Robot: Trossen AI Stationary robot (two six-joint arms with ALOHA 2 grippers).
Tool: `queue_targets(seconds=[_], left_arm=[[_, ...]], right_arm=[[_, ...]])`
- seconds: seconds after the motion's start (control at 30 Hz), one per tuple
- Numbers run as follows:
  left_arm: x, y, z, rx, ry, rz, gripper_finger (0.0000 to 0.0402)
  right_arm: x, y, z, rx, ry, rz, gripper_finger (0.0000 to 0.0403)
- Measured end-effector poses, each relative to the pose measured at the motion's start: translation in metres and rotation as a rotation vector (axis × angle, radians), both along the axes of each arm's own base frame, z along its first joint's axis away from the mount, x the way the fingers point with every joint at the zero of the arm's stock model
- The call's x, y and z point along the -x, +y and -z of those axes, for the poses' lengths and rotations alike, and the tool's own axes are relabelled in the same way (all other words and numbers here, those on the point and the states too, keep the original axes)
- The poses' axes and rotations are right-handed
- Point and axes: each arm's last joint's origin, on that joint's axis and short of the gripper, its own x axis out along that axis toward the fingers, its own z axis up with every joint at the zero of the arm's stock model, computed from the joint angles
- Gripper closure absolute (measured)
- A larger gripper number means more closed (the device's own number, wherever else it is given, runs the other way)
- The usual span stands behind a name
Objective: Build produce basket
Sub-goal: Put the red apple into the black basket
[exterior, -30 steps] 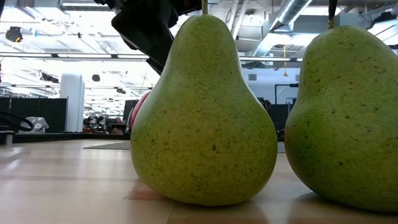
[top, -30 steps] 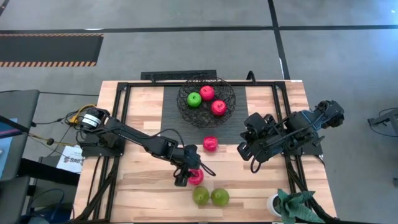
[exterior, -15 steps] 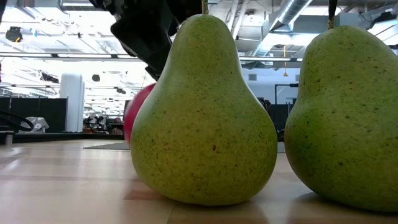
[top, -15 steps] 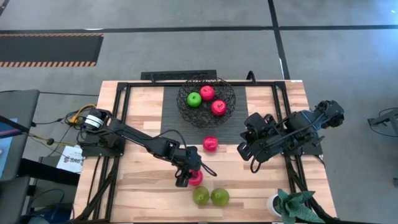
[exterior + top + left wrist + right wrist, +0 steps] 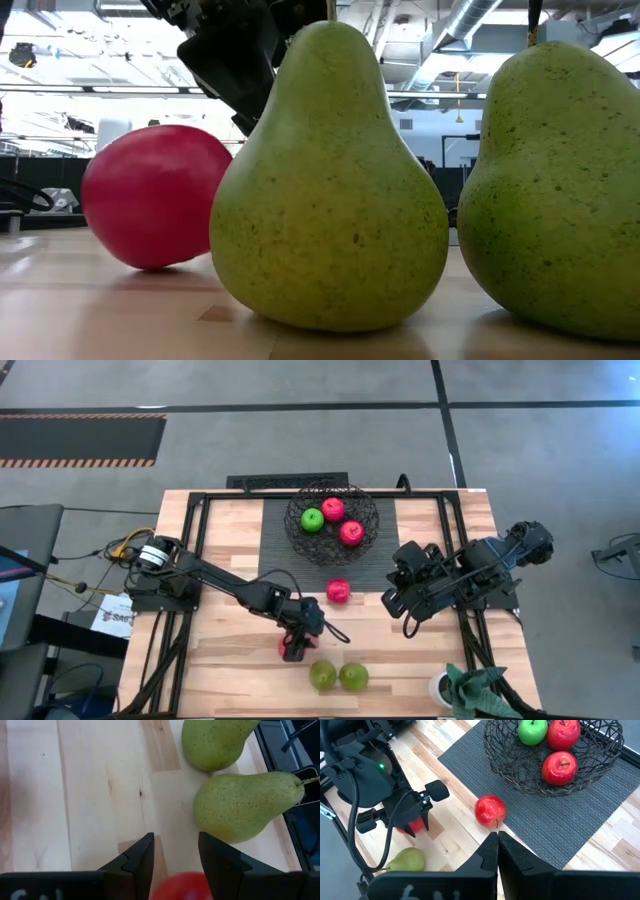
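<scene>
The left gripper (image 5: 292,648) hangs low over the wooden surface (image 5: 230,660) toward its front edge, jaws set apart on either side of a red apple (image 5: 150,195); in the left wrist view that apple (image 5: 184,887) sits between the two dark fingers (image 5: 137,860), and whether they press on it cannot be told. In the low view the apple rests on the surface just beside the nearer of two yellow-green pears (image 5: 330,180), the second pear (image 5: 555,180) standing close to the first. From above, the two pears (image 5: 322,676) (image 5: 352,676) stand side by side near the front edge, slightly to the right of the left gripper. The wire basket (image 5: 368,532) sits on a dark ribbed mat (image 5: 275,530) toward the back edge, and it holds a green apple (image 5: 312,519) and two red apples (image 5: 333,508) (image 5: 351,532). Another red apple (image 5: 338,591) lies at the front edge of the mat, outside the basket, between the basket and the left gripper. The right gripper (image 5: 496,844) waits above the right half of the surface with its jaws together and nothing between them, pointing toward that loose red apple (image 5: 490,810). A potted green plant stands at the front right corner.
</scene>
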Motion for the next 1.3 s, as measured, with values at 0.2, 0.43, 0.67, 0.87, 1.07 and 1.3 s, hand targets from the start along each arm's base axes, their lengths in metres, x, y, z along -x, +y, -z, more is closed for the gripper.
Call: queue_targets(seconds=[0.2,0.43,0.67,0.87,1.07,1.3], left_arm=[[0.003,0.007,-0.012,-0.053,-0.031,-0.046,0.0262],[0.028,0.02,-0.042,-0.245,-0.019,-0.177,0.0262],[0.03,0.042,-0.048,-0.313,-0.02,-0.331,0.027],[0.025,0.06,-0.043,-0.332,0.009,-0.345,0.0347],[0.02,0.07,-0.043,-0.381,-0.023,-0.309,0.0396],[0.006,0.068,-0.015,-0.387,0.018,-0.215,0.0401]], right_arm=[[0.0,0.0,0.0,0.001,0.001,-0.003,0.0377],[0.0,0.0,0.0,0.013,0.009,-0.021,0.0377],[-0.003,0.002,0.006,0.033,0.037,-0.038,0.0396],[-0.009,0.013,0.073,-0.038,0.234,0.136,0.04],[-0.011,0.031,0.15,-0.144,0.191,0.33,0.0401],[-0.027,0.03,0.198,-0.205,-0.019,0.364,0.0402]])
